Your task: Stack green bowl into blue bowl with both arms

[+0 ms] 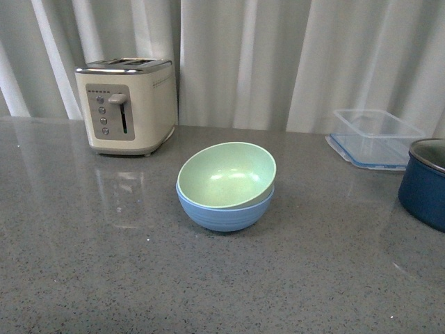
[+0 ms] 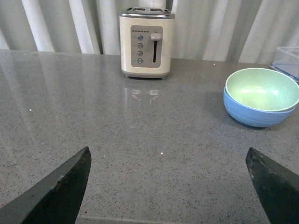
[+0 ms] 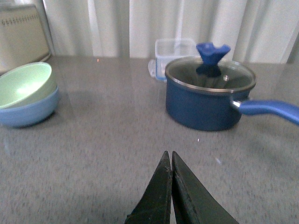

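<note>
Green bowl (image 1: 226,172) sits tilted inside blue bowl (image 1: 224,212) — our left tool (image 2: 168,186) spread, right tool (image 3: 171,186) pressed together, both well clear.

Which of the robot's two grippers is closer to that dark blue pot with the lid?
Right. The right gripper, fingers shut, points at the table just in front of the blue pot. The left gripper, wide open, faces the toaster; its camera doesn't show the pot.
</note>
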Robot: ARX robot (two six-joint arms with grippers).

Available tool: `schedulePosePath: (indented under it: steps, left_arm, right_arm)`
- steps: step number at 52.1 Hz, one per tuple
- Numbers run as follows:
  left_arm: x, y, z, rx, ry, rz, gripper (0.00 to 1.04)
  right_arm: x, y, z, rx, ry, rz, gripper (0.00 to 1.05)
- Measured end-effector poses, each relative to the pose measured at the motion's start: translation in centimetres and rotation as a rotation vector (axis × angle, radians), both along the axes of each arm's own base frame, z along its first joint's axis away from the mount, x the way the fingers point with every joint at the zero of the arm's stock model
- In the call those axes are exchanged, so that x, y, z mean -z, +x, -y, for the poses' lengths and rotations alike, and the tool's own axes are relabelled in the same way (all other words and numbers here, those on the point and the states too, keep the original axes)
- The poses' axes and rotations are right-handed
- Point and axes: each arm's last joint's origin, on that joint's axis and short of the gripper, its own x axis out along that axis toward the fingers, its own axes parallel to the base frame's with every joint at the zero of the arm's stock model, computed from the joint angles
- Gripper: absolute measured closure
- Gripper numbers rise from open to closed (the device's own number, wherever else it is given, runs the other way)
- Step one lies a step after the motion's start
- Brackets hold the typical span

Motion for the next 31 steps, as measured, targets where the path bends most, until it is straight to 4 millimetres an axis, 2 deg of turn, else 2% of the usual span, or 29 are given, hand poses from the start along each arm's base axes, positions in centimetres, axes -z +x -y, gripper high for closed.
schedulePosePath:
  steps: [7,10,22,31]
  left_arm:
    - [0.00,0.00,0.00,0.000,0.000,0.000,0.07]
    - [0.00,0.00,0.00,0.000,0.000,0.000,0.07]
    - [0.00,0.00,0.00,0.000,0.000,0.000,0.07]
    - [0.00,0.00,0.00,0.000,0.000,0.000,0.07]
  right_arm:
    - [-0.06,-0.56,0.00,-0.002,-0.001,0.021,1.04]
    - [-0.05,-0.56,0.00,-0.002,-0.001,0.021,0.97]
    - [-0.05,-0.57,0.00,-0.002,-0.001,0.021,0.61]
    - [-0.05,-0.57,0.00,-0.002,-0.001,0.021,0.25]
